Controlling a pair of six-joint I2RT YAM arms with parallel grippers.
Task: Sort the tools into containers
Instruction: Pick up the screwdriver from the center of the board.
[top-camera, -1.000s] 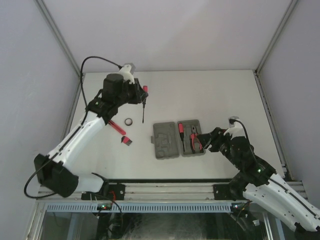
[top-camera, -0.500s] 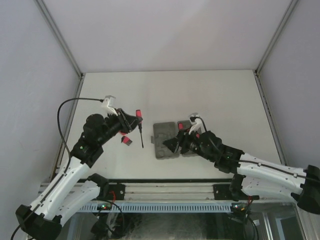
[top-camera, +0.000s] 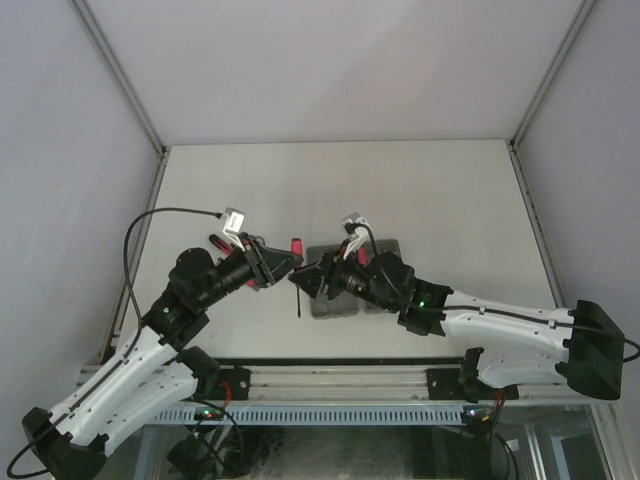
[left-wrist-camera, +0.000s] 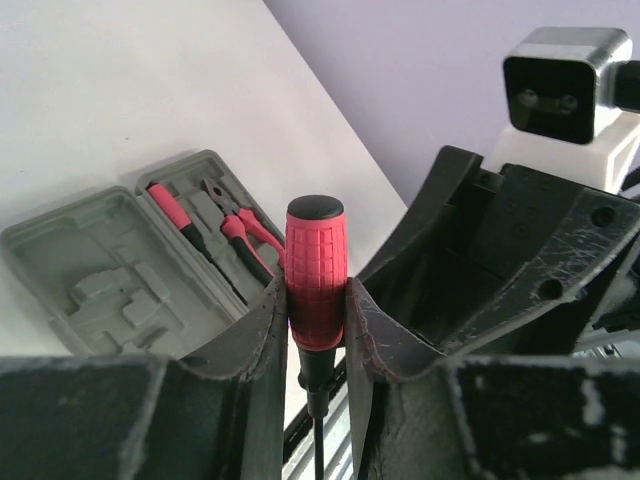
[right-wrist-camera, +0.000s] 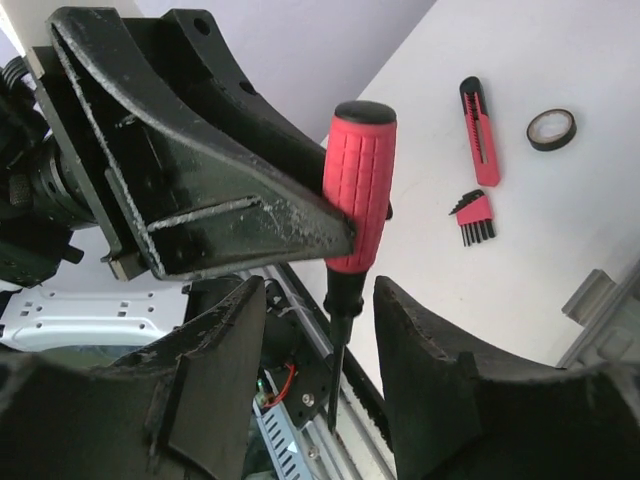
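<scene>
My left gripper (top-camera: 285, 262) is shut on a screwdriver (left-wrist-camera: 316, 270), gripping its red handle, and the black shaft hangs downward. My right gripper (right-wrist-camera: 318, 290) faces it from the right, open, its fingers either side of the shaft (right-wrist-camera: 340, 310) without touching it. The two grey containers (left-wrist-camera: 90, 270) lie side by side beneath; the right one holds the pliers (left-wrist-camera: 245, 235) and another screwdriver (left-wrist-camera: 175, 215). In the top view the right arm covers most of the containers (top-camera: 333, 306).
On the table to the left lie a red-and-black utility knife (right-wrist-camera: 478, 130), a dark ring (right-wrist-camera: 551, 129) and a red hex-key set (right-wrist-camera: 472, 215). The table's near rail (top-camera: 330, 380) runs well to the near side of both grippers.
The left arm carried the screwdriver from farther back to the left container's edge. The right arm swung left across the containers to meet it, jaws now around the shaft.
</scene>
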